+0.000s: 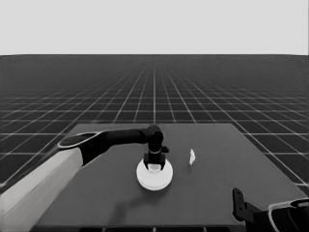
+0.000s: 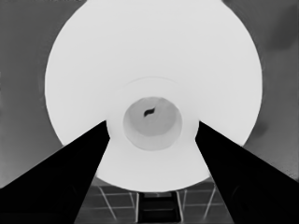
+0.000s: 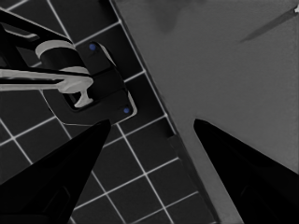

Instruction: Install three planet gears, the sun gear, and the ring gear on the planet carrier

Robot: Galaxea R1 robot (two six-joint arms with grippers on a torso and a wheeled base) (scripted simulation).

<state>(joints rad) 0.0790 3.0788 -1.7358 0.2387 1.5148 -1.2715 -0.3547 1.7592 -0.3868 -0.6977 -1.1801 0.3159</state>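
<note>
My left gripper (image 1: 154,163) sits straight above the larger round part (image 1: 154,176), which lies near the middle of the table (image 1: 217,193). That is the relation everything turns on: the disc is directly under the fingers, not off to a side. In the left wrist view the two fingers (image 2: 70,182) stand wide apart, flanking the raised hub (image 2: 152,122) at the disc's centre without visibly touching it. They grip nothing. Whether the tips touch the disc face I cannot tell.

The disc is round, so it has no long axis to line up with. It is flat, white, smooth and matte, with a shallow raised collar around a recessed centre, where a small dark mark shows. It looks rigid and hard. I judge it already sits over the smaller round part and the gears, since none of those show anywhere on the table.

The left arm is clearly the nearer one. My right gripper (image 1: 240,203) is parked well apart from the disc, off the table's near right corner, fingers spread and empty, looking down at the table edge and floor grid.

A thin white piece (image 1: 192,156) stands just right of the disc, apart from it, small and sliver-like.
</note>
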